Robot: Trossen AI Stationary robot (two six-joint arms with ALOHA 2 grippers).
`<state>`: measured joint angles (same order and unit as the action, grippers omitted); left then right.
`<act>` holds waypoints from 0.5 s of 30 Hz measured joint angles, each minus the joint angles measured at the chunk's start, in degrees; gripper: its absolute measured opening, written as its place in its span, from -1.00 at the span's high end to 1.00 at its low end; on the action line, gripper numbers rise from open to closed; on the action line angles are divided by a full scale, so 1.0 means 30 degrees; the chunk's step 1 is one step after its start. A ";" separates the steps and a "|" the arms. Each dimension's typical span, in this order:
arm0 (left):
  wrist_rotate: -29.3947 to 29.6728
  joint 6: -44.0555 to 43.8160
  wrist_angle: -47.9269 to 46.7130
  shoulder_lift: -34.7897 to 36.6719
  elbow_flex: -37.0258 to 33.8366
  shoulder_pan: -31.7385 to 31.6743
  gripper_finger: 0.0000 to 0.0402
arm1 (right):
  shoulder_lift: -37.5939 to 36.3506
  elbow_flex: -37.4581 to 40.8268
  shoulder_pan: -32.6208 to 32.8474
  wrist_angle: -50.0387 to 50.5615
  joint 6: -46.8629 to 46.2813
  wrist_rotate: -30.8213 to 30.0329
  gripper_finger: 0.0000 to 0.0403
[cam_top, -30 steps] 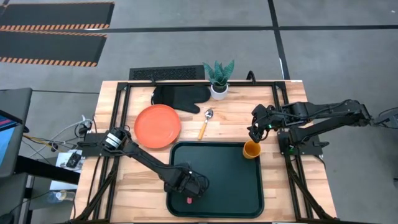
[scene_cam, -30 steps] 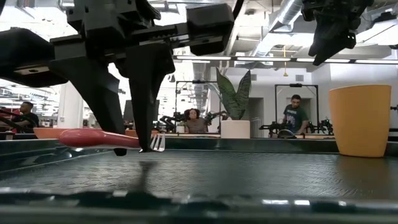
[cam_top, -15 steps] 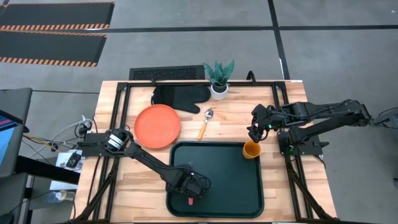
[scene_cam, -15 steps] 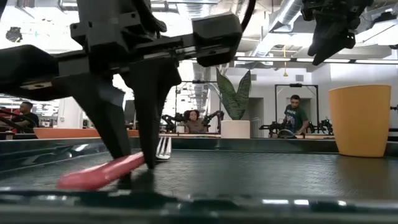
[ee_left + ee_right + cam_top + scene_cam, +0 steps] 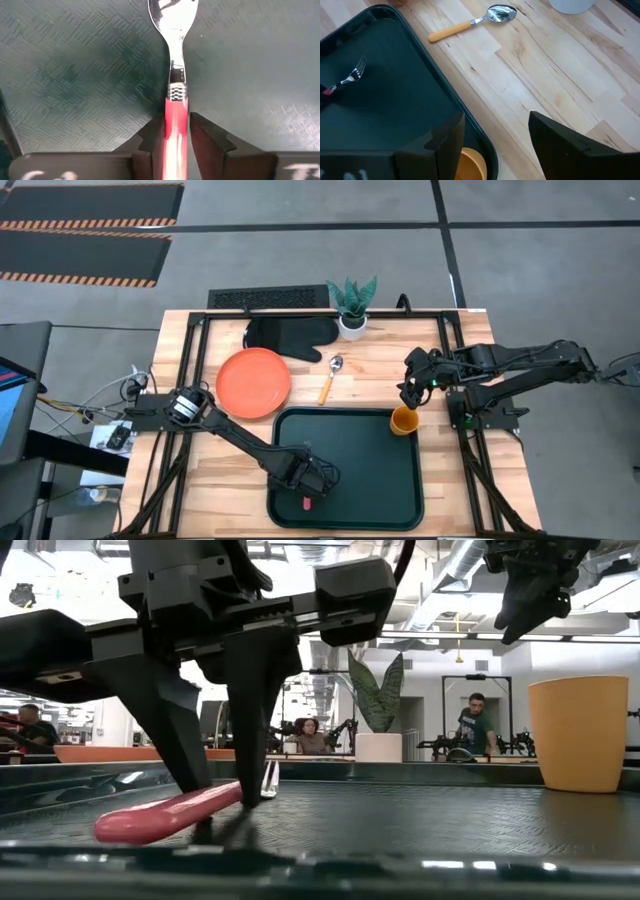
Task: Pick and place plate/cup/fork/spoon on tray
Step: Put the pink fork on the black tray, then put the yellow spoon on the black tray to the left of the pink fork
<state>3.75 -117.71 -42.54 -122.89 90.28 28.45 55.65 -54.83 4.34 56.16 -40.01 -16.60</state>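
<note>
The tray [image 5: 75, 75] is dark matt plastic, its floor embossed with a fine crosshatch. The fork [image 5: 175, 75] has polished, mirror-bright metal tines and a glossy red-pink plastic handle. At the tray's 12 o'clock lies pale wood-grain table [image 5: 560, 75], smooth, faintly satin.

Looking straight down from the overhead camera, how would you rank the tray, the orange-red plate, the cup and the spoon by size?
Largest to smallest in the high view:
1. tray
2. plate
3. spoon and cup: the spoon is longer but thin, the cup rounder, so these two are hard to rank.
</note>
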 joint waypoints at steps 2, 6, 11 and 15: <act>0.0004 0.0000 0.0000 0.0000 0.0000 0.0000 0.51 | -0.0006 0.0000 0.0000 -0.0001 0.0000 -0.0006 -0.21; 0.0189 -0.0015 0.0007 0.0000 0.0000 -0.0015 0.40 | 0.0002 0.0000 0.0000 0.0014 0.0000 0.0000 -0.21; 0.0076 -0.0006 0.0000 0.0179 -0.0007 -0.0036 0.31 | 0.0002 0.0000 0.0000 0.0021 -0.0004 0.0000 -0.21; 0.0448 0.0007 -0.0253 0.1029 -0.0007 -0.0051 0.28 | 0.0002 0.0000 0.0004 0.0017 0.0000 0.0000 -0.21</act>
<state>5.09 -117.69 -43.30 -119.80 90.26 28.29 55.66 -54.83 4.35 56.21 -40.01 -16.60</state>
